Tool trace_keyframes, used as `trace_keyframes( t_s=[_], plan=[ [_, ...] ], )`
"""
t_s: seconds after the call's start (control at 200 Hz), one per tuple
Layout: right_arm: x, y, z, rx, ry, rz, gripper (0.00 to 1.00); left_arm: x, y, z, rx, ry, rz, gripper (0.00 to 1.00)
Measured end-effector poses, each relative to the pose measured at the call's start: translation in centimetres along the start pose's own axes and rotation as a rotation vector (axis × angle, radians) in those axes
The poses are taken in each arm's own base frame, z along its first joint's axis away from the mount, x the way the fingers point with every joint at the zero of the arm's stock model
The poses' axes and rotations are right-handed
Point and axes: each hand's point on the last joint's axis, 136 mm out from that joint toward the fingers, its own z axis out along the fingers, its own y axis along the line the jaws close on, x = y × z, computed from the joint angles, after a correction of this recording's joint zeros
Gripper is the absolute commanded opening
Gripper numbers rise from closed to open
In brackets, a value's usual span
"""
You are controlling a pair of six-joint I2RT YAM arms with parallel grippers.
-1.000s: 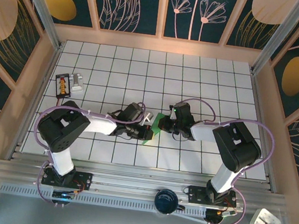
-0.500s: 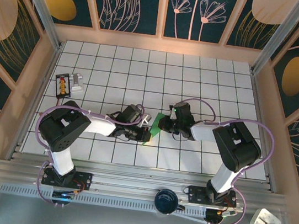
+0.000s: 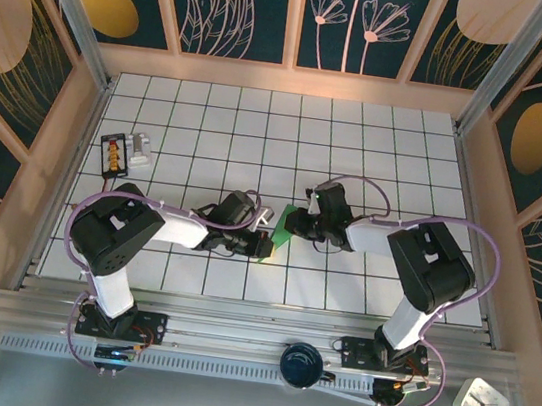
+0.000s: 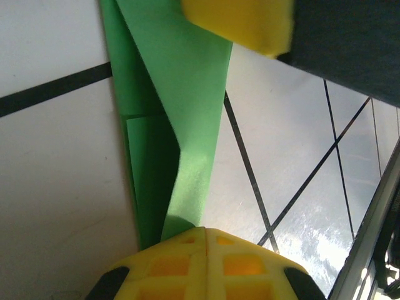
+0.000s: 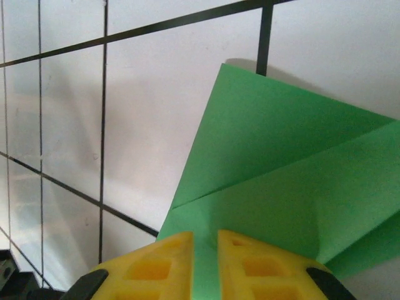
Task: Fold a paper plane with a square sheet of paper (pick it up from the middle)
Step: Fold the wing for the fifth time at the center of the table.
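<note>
The left gripper is clamped tight on one edge of the thin, creased green square sheet of paper. The right gripper stands narrowly parted, green paper in its gap. The sheet lies mid-way across the white tiled desk, between the two grippers.

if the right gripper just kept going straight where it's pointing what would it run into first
Most likely the folded green paper: it lies right at the tips of the right gripper, jaws slightly apart. Depth is unclear, so it might skim over it.

Bright even light, blurry close-ups, mild glare.
</note>
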Motion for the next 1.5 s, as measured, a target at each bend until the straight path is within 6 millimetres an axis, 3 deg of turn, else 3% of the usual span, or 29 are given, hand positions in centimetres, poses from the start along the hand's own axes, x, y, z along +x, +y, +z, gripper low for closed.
trace_keyframes(
  t_s=[0.16,0.28,0.49,0.59,1.501],
  plan=[
    [-1.1,2.4,-2.3,-0.068,-0.047,-0.020,0.19,0.0,0.0,0.0,0.011,-0.010,-0.015,0.00],
    [-0.7,3.7,-3.4,-0.115,-0.066,-0.025,0.15,-0.1,0.0,0.0,0.013,-0.013,-0.017,0.00],
    [3.7,3.3,-2.4,-0.118,0.013,0.027,0.07,0.0,0.0,0.0,0.015,-0.016,-0.016,0.00],
    [4.6,3.3,-2.1,-0.126,0.026,0.052,0.06,0.0,0.0,0.0,0.016,-0.017,-0.015,0.00],
    [5.2,2.7,0.5,-0.123,0.043,0.134,0.05,0.0,0.0,0.0,0.017,-0.014,-0.010,0.00]
  ],
)
